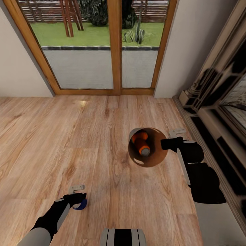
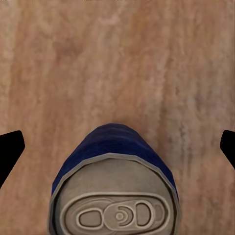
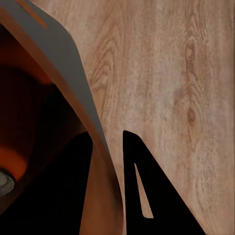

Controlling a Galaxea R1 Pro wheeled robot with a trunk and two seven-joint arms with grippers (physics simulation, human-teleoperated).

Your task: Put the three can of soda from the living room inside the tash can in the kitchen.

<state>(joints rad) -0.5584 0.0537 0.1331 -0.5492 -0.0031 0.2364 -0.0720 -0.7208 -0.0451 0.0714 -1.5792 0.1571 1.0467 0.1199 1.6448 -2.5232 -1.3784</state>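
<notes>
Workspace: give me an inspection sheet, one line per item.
Surface: light wood plank floor.
Job's things: two orange cans lie inside the bin; blue can stands upright on the floor.
Clutter: nothing seen.
Grippers: left gripper is at the blue can, jaws wide on either side, not touching; right gripper grips the bin's rim, one finger outside the wall.
Cables: nothing seen.
Surroundings: wood-framed glass doors ahead with a garden beyond, carved fireplace on the right.
</notes>
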